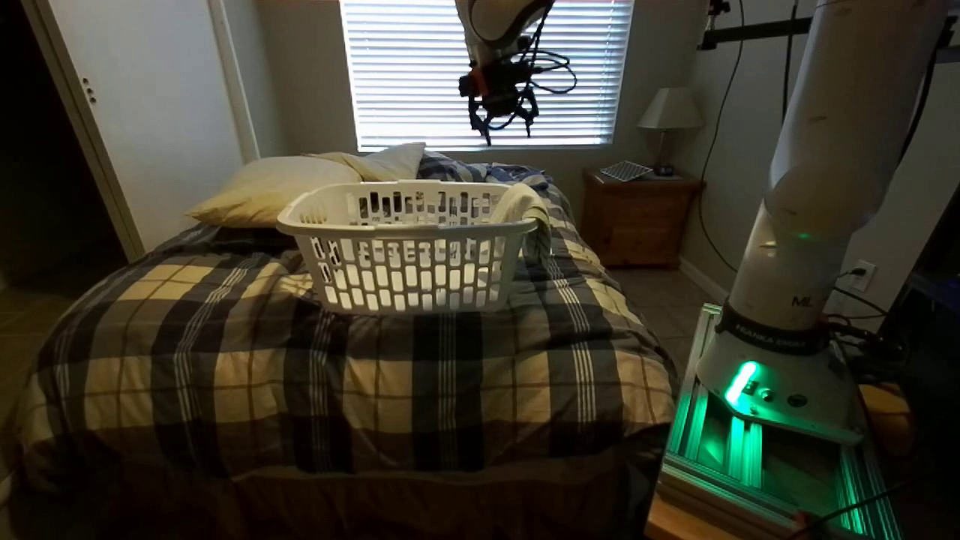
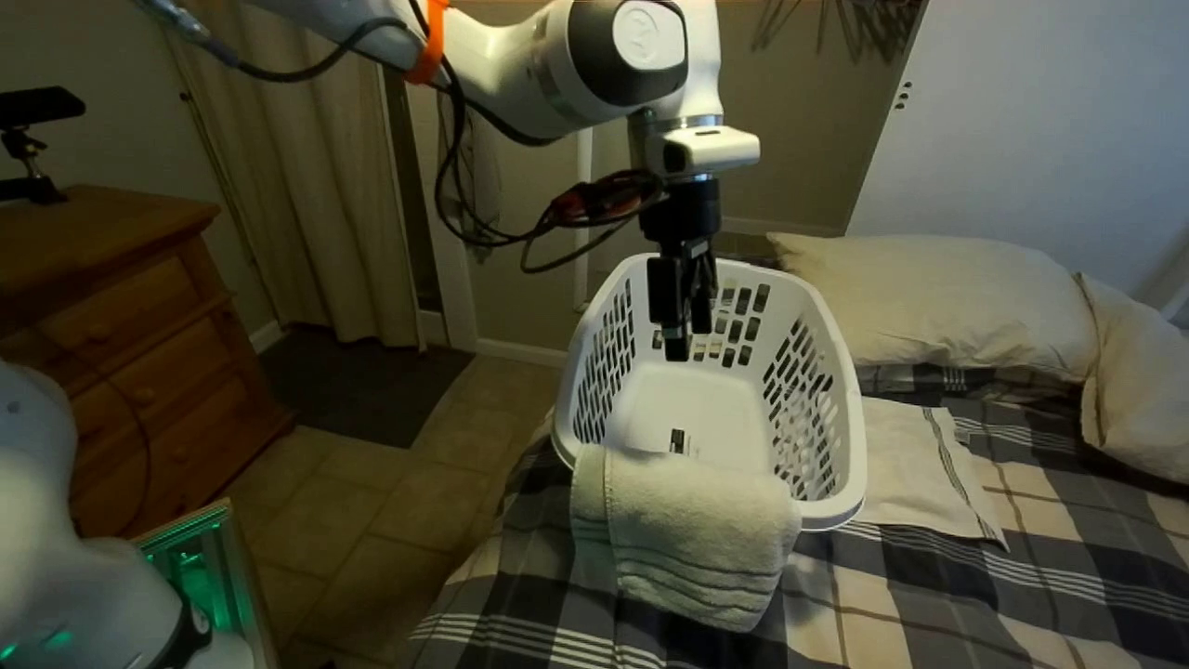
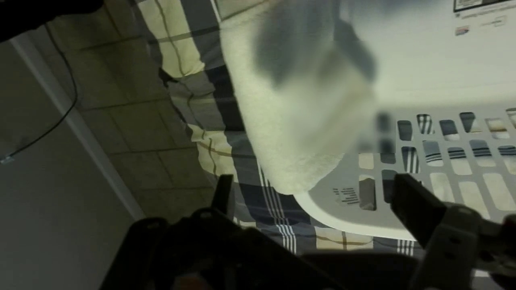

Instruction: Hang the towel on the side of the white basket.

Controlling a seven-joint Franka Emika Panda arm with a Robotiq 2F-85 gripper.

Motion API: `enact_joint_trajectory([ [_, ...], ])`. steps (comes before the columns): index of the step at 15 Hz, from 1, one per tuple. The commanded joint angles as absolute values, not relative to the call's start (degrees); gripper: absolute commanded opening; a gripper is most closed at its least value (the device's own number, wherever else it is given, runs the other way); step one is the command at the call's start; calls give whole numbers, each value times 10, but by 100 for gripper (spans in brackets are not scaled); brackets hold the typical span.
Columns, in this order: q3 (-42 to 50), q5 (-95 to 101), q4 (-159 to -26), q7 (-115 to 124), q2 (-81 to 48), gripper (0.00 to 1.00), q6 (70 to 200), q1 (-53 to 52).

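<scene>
Plainly, the surface here is a plaid bedspread (image 1: 375, 375), dark and tan squares crossed by thin white stripes, and the white basket (image 1: 409, 232) stands upright on it. The towel (image 2: 685, 534) is draped over the basket's rim, at six o'clock in an exterior view, its banded end hanging down outside; whether that end touches the bedspread, I cannot tell. With the basket as the dial's centre there, a cream pillow (image 2: 947, 297) lies at two o'clock, a flat pale cloth (image 2: 920, 474) with a dark stripe towards four, and away at nine stands a wooden dresser (image 2: 121, 307); a long curtain (image 2: 307, 186) falls at ten, with tiled floor (image 2: 372, 520) and a dark mat (image 2: 372, 400) in front of it. In an exterior view, bright window blinds (image 1: 405, 75) hang past twelve, a white panel (image 1: 157, 97) rises at ten, a wooden nightstand (image 1: 641, 225) stands at three with a lamp (image 1: 670, 112) on top, and the robot's base (image 1: 780, 390), lit green, is between three and four. The gripper (image 1: 508, 137) hangs near half past one, higher than the basket and apart from the towel. Its fingers are spread, wide apart in the wrist view.
</scene>
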State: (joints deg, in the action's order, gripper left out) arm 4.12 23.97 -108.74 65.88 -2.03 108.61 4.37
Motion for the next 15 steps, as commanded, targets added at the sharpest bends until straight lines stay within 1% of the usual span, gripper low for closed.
enact_joint_trajectory([
  [1,40,264,-1188,581,87,100,1076,42],
  [10,6,280,-1341,495,256,100,1075,53],
  [11,0,283,-1354,492,267,100,1079,54],
  [12,2,263,-1310,503,222,100,1073,61],
  [15,-9,265,-1338,499,250,100,1073,61],
])
